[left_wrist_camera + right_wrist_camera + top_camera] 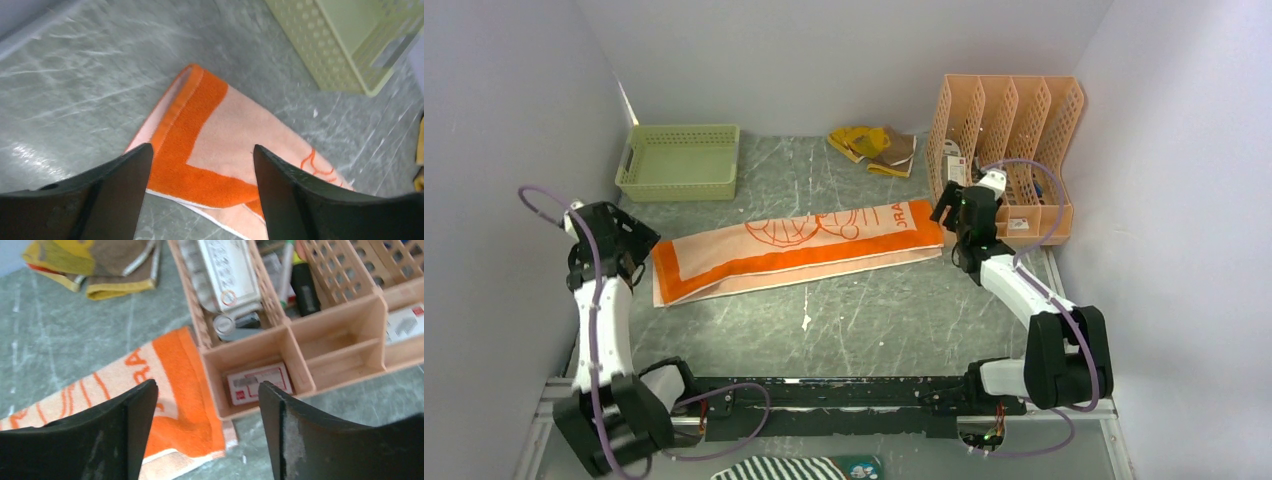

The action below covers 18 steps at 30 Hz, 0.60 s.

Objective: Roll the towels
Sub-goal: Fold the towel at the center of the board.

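Orange towel [794, 250]: lies flat on the counter [874, 320], folded into a long strip; runs from beside the left claw [609, 250] to the foot of the rack [1009, 130]; shows a cream field, an orange border, an orange line drawing and the letters "RA" near its right end.

Left claw: hangs at the strip's left end with fingers spread wide; pinches nothing; frames, in its wrist view, the towel's rounded corner lying on the counter below.

Right claw [954, 215]: hangs at the strip's right end, close to the rack's front; stands spread as well, with nothing between the fingers; looks down, in its wrist view, on the towel's end, just beside the rack's low front compartments.

Yellow towel [874, 148]: sits bunched at the back of the counter, between the basket [679, 160] and the rack, a brown part on top; lies well apart from both claws.

Basket: green, perforated, back left. Rack: peach, slotted, back right; holds small boxes and pens. Striped cloth [774, 468]: lies at the near edge, in front of the arm bases.
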{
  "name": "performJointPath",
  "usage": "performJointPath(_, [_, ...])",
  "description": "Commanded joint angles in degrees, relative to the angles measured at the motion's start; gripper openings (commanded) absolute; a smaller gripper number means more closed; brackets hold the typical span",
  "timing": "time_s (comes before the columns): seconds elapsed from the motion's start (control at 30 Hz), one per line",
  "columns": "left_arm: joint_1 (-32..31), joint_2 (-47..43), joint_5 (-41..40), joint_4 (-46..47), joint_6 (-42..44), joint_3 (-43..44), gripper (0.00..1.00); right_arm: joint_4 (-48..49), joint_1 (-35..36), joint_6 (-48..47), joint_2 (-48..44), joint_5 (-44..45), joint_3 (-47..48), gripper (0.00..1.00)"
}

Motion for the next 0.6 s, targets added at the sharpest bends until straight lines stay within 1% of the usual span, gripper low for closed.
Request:
performJointPath(0.0, [0.8, 11.5, 14.4, -1.1, 9.4, 4.0, 0.77, 0.4, 3.6, -0.2, -0.3, -4.0, 5.3, 0.79])
performJointPath(0.03, [0.8, 14.1, 18.6, -2.0, 11.2, 5.1, 0.7, -0.1, 5.3, -0.9, 0.1, -3.9, 6.4, 0.8])
performJointPath(0.1, [0.9, 17.3, 24.5, -3.4, 13.9, 5.9, 0.6, -1.8, 8.3, -2.2, 1.6, -4.3, 8.3, 0.79])
performJointPath(0.13, [0.8, 17.6, 26.5, -4.1, 15.2, 5.8, 0.57, -3.2, 9.3, -2.0, 2.9, -5.0, 9.3, 0.78])
performJointPath(0.2, [0.7, 16.0, 27.0, -6.6, 17.5, 5.5, 0.57, -6.7, 10.0, -2.4, 5.0, -9.1, 11.0, 0.77])
performJointPath(0.23, [0.7, 14.3, 27.1, -8.1, 17.4, 5.3, 0.6, -8.6, 10.3, -2.5, 5.9, -10.5, 11.6, 0.76])
performJointPath(0.3, [0.0, 11.1, 29.8, -9.7, 16.3, 3.9, 0.62, -12.5, 11.3, -3.2, 7.2, -11.4, 11.7, 0.76])
performJointPath(0.33, [-0.2, 9.6, 30.7, -11.0, 14.3, 3.1, 0.71, -13.6, 11.6, -3.5, 7.5, -11.4, 11.3, 0.76])
performJointPath(0.47, [-1.0, 0.8, 31.1, -13.5, 6.9, -2.6, 0.83, -15.4, 13.2, -3.5, 5.5, -10.4, 6.9, 0.76])
performJointPath(0.5, [-1.1, -1.3, 31.6, -13.7, 4.9, -4.3, 0.91, -15.7, 13.2, -3.0, 4.9, -10.9, 6.2, 0.77])
performJointPath(0.57, [-1.9, -3.1, 30.7, -14.7, 0.7, -7.0, 0.93, -16.3, 13.2, -1.2, 3.9, -12.9, 4.9, 0.77])
